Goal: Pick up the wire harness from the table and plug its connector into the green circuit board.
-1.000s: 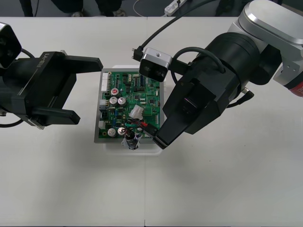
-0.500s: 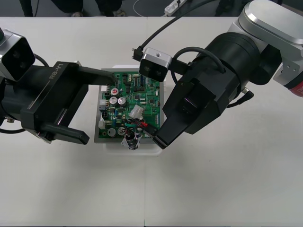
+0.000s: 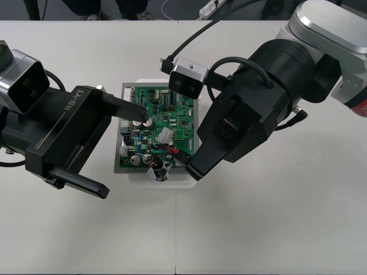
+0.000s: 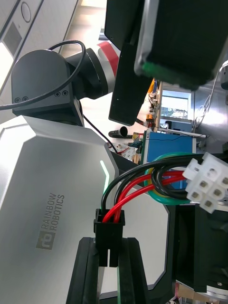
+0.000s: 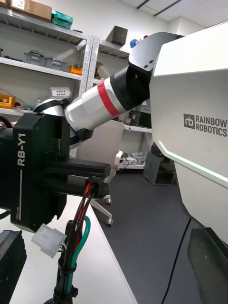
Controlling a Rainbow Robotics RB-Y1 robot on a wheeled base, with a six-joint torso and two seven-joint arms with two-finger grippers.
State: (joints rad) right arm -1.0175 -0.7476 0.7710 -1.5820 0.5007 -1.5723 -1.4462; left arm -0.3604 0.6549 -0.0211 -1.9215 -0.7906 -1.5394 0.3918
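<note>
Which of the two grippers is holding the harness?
The right gripper, at the near edge of the green board: the black plug is pinched between its jaws. The left gripper stands open at the board's left side, empty.

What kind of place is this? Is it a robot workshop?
Probably a robotics lab workbench: a plain table holds a green circuit board, the right gripper grips a wire harness over it, and the open left gripper hovers at its left side.
</note>
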